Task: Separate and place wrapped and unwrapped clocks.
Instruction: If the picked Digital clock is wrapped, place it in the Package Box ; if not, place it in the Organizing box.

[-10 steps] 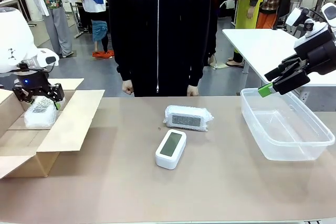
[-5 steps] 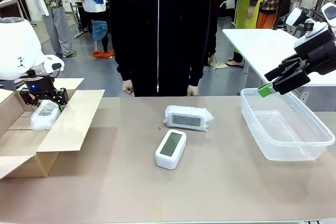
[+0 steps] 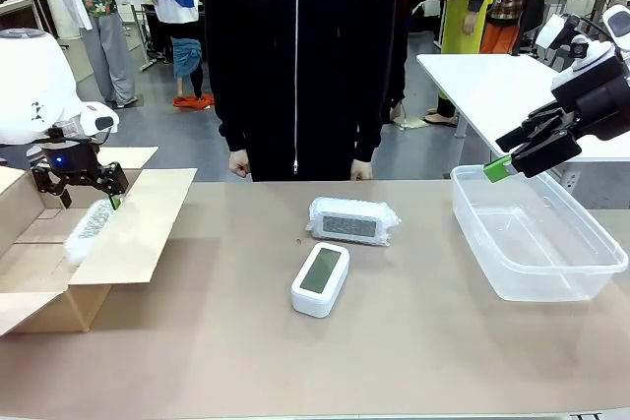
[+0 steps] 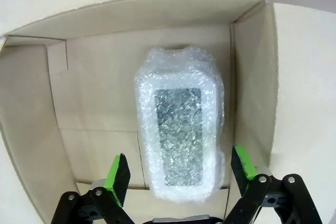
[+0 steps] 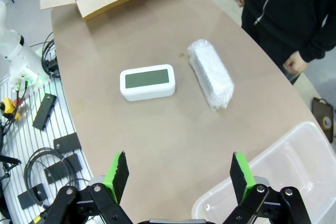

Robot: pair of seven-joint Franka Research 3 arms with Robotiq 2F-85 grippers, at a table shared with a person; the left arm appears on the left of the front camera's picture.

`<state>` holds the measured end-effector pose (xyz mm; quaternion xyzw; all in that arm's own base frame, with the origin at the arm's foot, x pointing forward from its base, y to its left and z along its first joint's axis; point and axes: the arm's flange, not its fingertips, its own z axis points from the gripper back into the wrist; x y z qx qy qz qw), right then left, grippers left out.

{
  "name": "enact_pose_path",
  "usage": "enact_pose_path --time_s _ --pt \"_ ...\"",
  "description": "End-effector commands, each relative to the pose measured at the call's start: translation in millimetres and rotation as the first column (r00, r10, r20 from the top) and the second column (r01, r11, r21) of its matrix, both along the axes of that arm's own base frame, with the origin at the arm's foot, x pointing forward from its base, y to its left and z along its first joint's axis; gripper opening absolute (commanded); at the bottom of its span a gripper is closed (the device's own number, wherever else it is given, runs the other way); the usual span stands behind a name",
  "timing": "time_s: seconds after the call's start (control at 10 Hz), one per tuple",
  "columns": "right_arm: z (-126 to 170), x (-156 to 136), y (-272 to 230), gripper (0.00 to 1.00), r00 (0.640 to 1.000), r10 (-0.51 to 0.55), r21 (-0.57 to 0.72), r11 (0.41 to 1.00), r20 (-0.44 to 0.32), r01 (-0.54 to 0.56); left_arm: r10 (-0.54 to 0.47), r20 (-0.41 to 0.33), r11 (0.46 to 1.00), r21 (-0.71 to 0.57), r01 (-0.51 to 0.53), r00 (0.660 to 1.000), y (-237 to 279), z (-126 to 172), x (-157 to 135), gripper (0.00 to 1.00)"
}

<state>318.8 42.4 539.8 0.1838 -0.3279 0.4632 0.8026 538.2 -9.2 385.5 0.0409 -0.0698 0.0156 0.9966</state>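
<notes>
At the bench's left end, the left gripper hangs with its jaws spread over an open cardboard box, and a bubble-wrapped clock, slightly blurred, lies tilted inside the box just below it. Near the middle of the bench a second wrapped clock stands on its long edge, with the bare clock just in front of it, screen up. The right gripper hovers with jaws parted above the far left corner of a clear plastic tub, while a person in black stands at the far edge.

Wrapped clock lies in cardboard box; second wrapped clock, bare clock mid-table.
</notes>
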Motion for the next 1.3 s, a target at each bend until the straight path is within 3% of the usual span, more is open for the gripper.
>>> enact_pose_path --time_s 0.0,0.1,0.4,0.6,1.0,1.1,1.2 --pt "-2.3 3.3 0.9 1.00 1.000 0.023 0.025 0.999 0.003 -0.023 -0.033 -0.022 0.999 0.010 0.033 0.999 5.8 7.9 -1.4 1.00" --pt "-2.3 3.3 0.9 1.00 1.000 0.023 0.025 0.999 0.003 -0.023 -0.098 -0.058 0.994 -0.060 0.095 0.993 6.8 19.8 -11.7 1.00" --pt "-2.3 3.3 0.9 1.00 1.000 0.023 0.025 0.999 0.003 -0.023 -0.001 0.028 0.997 -0.073 0.003 1.000 21.1 93.3 -51.8 1.00" --pt "-2.3 3.3 0.9 1.00 1.000 0.023 0.025 0.999 0.003 -0.023 -0.038 0.013 0.992 -0.123 0.039 0.999 24.9 121.0 -74.6 1.00" --pt "-2.3 3.3 0.9 1.00 1.000 0.023 0.025 0.999 0.003 -0.023 -0.052 0.067 0.991 -0.118 0.060 0.996 23.4 145.7 -101.7 1.00" --pt "-2.3 3.3 0.9 1.00 1.000 0.023 0.025 0.999 0.003 -0.023 -0.039 0.062 0.990 -0.132 0.047 0.997 21.7 143.6 -96.6 1.00" --pt "-2.3 3.3 0.9 1.00 1.000 0.023 0.025 0.999 0.003 -0.023 -0.066 -0.007 0.986 -0.155 0.064 0.998 21.4 130.9 -81.3 1.00"
